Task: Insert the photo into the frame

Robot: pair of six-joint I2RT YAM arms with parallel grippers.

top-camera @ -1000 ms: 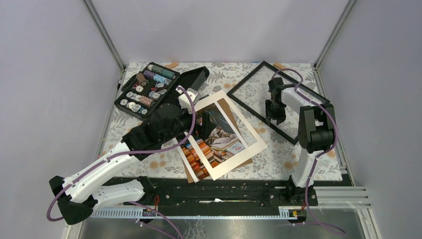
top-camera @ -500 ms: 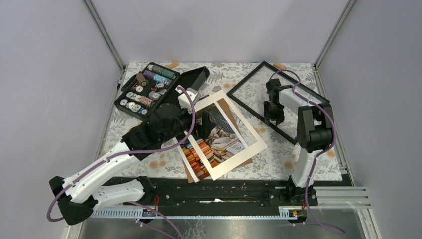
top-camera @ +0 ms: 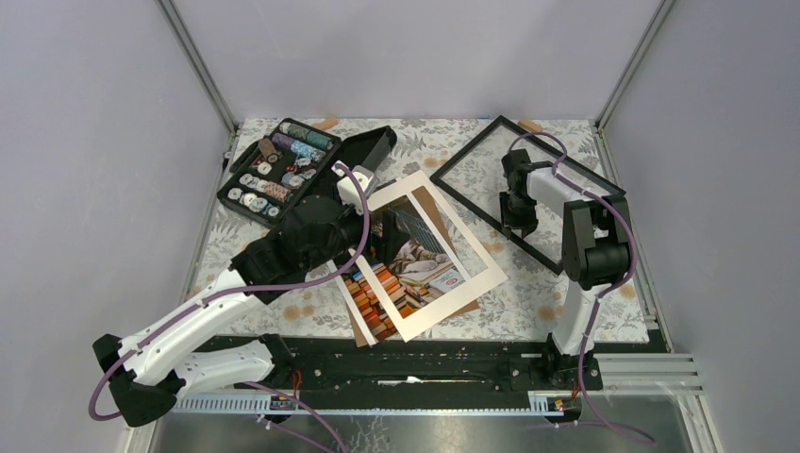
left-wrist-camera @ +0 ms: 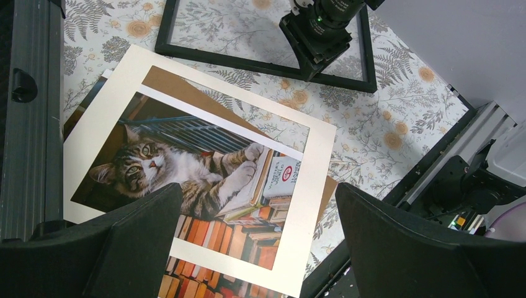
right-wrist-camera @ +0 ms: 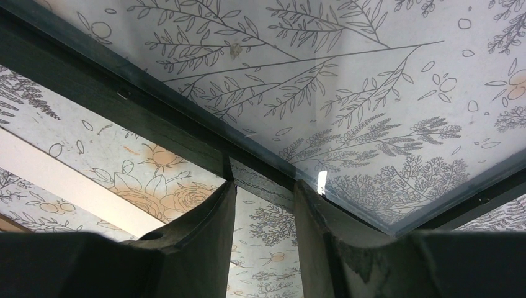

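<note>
right gripper [right-wrist-camera: 263, 189] astride the frame [left-wrist-camera: 236, 62], hold uncertain; left gripper [left-wrist-camera: 257, 198] spread empty over the photo [left-wrist-camera: 180, 167]; we should centre the near rail in the grip before lifting.

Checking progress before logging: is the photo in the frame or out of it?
Out. The photo lies under the loose cream mat, apart from the frame, through which only tablecloth shows.

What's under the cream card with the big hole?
The cat photo shows through the hole, with a brown board beneath. The cream card hides most edges.
</note>
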